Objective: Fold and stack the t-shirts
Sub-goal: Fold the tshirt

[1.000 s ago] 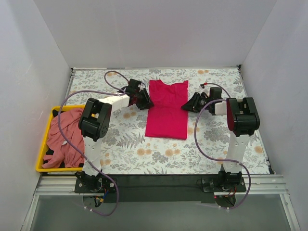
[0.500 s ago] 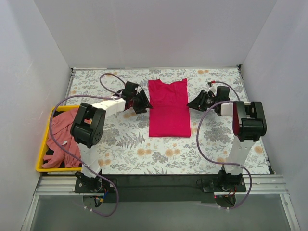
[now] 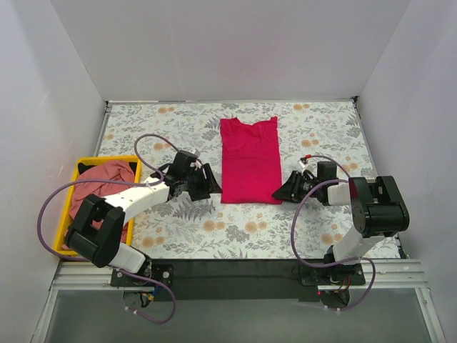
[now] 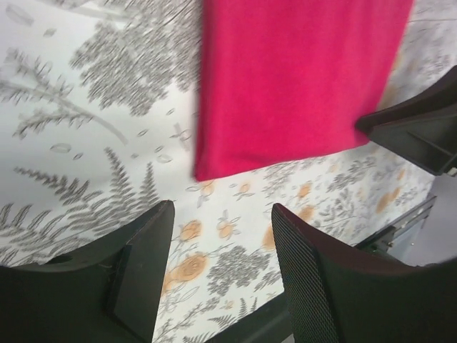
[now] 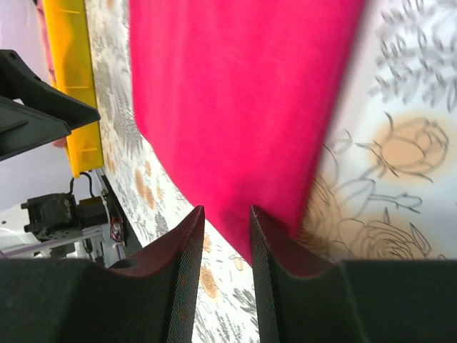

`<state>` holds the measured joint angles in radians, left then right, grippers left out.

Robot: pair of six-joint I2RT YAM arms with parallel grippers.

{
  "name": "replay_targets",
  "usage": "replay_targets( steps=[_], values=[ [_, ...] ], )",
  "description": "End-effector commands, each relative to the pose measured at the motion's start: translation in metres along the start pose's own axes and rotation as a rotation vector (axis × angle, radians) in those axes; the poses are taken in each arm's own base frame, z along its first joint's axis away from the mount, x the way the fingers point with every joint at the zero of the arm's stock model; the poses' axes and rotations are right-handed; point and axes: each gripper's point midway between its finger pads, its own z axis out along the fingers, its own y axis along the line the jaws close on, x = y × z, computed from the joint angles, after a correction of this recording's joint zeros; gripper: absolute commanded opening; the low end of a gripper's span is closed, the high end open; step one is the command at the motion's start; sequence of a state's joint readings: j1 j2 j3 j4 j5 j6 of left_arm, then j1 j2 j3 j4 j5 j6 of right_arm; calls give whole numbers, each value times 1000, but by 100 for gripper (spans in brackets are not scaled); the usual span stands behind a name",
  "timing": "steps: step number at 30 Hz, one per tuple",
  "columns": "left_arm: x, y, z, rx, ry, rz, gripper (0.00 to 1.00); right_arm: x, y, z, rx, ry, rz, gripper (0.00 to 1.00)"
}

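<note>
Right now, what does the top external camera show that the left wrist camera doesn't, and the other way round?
Only the top external view shows the yellow bin at the left with the salmon-pink t-shirt heaped in it, and the collar end of the magenta t-shirt. Only the left wrist view shows the left tool close up, open and empty, just short of that shirt's near-left corner. Both show the magenta t-shirt folded into a long strip on the floral cloth, with the right tool at its near-right corner.

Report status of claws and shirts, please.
Open, empty: left claw, right claw, at near corners of red shirt, flat, folded narrow. Unfolded pink shirt in bin. Nothing blocking.
</note>
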<state>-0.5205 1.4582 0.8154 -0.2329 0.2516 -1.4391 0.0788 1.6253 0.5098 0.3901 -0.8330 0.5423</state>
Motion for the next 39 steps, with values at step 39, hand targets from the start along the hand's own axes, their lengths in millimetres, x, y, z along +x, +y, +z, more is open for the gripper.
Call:
replay_targets(
  steps=[39],
  values=[
    [26,16,39,-540,87,193,46,32,4,-69,666,39,-321,72]
  ],
)
